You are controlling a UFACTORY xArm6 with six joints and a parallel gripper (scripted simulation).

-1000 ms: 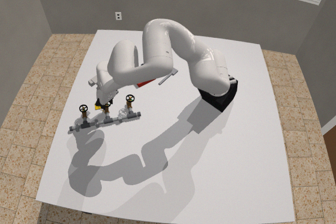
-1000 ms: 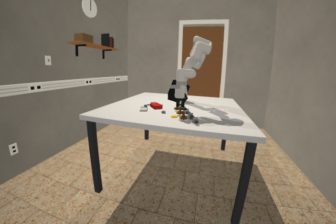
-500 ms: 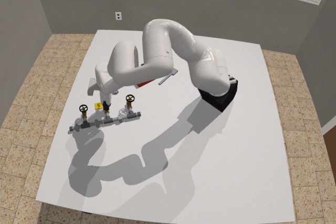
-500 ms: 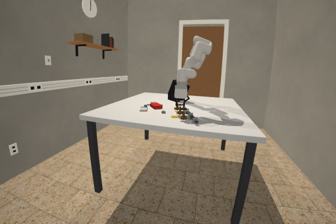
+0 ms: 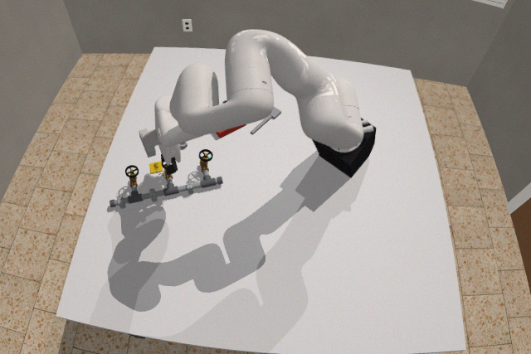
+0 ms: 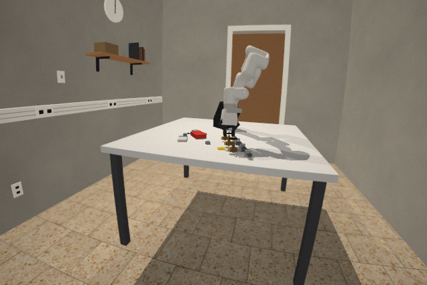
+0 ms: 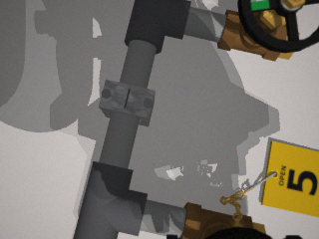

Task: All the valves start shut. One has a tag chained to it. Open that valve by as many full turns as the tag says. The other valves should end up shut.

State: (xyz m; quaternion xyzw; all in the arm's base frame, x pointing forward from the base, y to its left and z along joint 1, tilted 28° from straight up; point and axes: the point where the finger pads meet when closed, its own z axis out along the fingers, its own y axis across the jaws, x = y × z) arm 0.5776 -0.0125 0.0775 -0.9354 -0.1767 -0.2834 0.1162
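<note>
A grey pipe [image 5: 188, 187] [image 7: 135, 75] lies on the white table [image 5: 299, 234] and carries three brass valves with black handwheels. The left handwheel [image 5: 129, 167] and the right handwheel [image 5: 202, 157] stand free. My gripper [image 5: 168, 168] [image 6: 229, 133] points straight down onto the middle valve and is shut on its handwheel, which it hides. A yellow tag [image 5: 154, 167] [image 6: 221, 148] [image 7: 294, 179] reading "OPEN 5" hangs by a chain [image 7: 239, 196] from that middle valve's brass body [image 7: 204, 221]. In the wrist view a neighbouring handwheel [image 7: 271, 25] shows at the top right; my fingers are out of that view.
A red box [image 5: 229, 131] [image 6: 198, 134] and a grey bar [image 5: 265, 120] lie behind the arm. A small white and blue block [image 6: 181, 138] and a grey nut [image 6: 207, 142] lie near them. The arm's black base [image 5: 347, 152] stands to the right.
</note>
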